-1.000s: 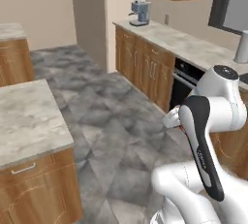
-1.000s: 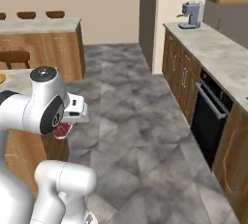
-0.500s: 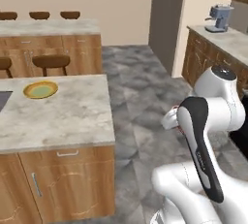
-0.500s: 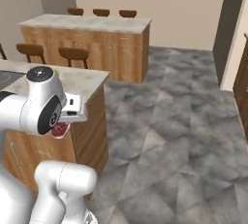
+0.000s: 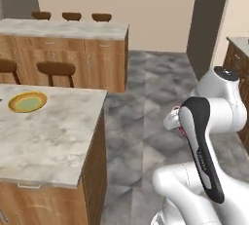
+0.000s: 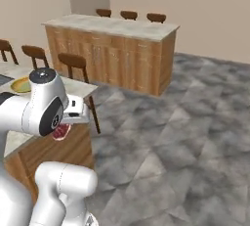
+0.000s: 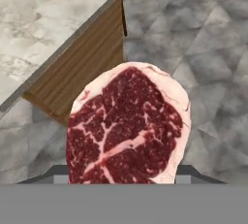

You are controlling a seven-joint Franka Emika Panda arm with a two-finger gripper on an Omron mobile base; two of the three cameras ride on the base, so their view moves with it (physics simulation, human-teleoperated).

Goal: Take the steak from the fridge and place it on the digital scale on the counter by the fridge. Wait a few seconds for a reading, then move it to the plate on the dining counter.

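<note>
from the hand view i see the steak (image 7: 127, 128) held in the gripper (image 7: 127, 182), its lower edge cut off by the frame bottom, so i can't see the finger tips themselves. it hangs over grey floor just beside the dining counter (image 7: 43, 29) corner. in the right base view only a red sliver of steak (image 6: 61, 131) peeks from under the hand; the arm covers the rest. the plate (image 5: 27, 102) sits on the dining counter (image 5: 48, 136) near its far edge, well apart from the steak.
</note>
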